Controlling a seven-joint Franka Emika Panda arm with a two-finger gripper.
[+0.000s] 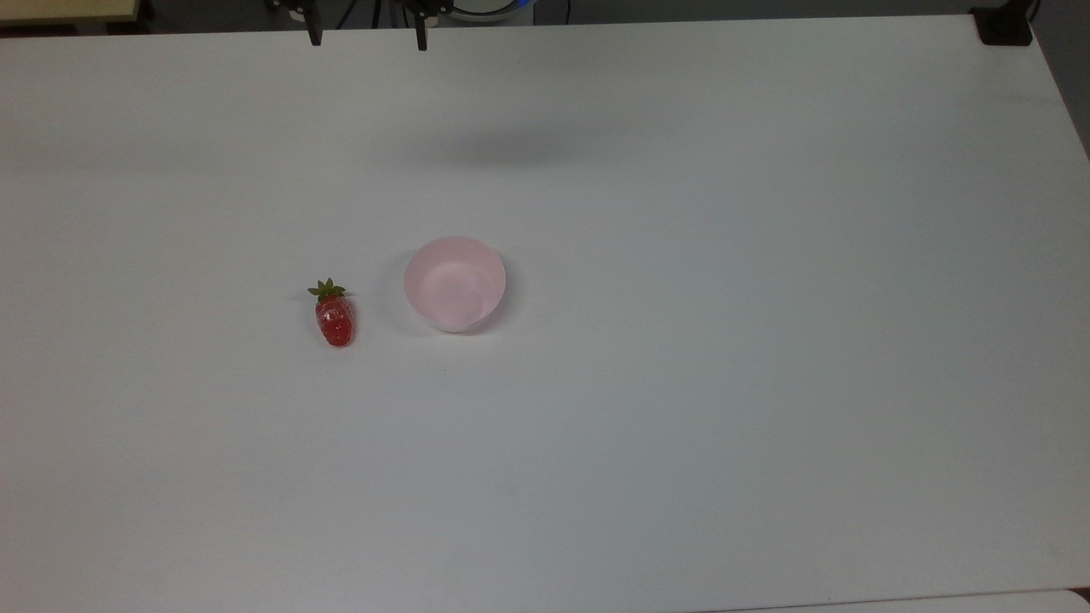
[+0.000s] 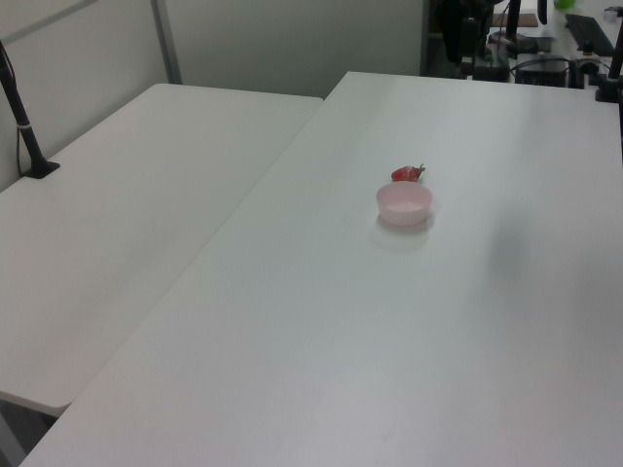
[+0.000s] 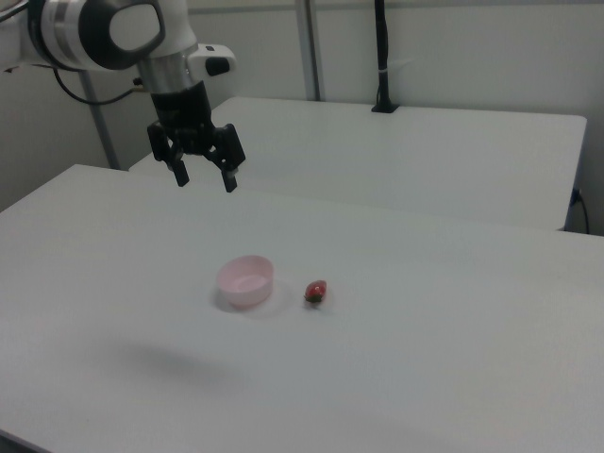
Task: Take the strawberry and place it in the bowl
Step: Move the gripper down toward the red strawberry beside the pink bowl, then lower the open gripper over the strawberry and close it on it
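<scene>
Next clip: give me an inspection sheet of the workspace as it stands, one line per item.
Surface: white table, bare apart from the job's things.
Job's things: strawberry lies on the table, apart from the pink bowl, on the top view's left of it; the bowl is upright and holds nothing.
Clutter: nothing seen.
End effector: end effector open, hanging high above the table, holding nothing.
Cables: a cable runs down a black post on the neighbouring table.
Surroundings: plain walls; dark equipment beyond the table's far edge in the left view.
</scene>
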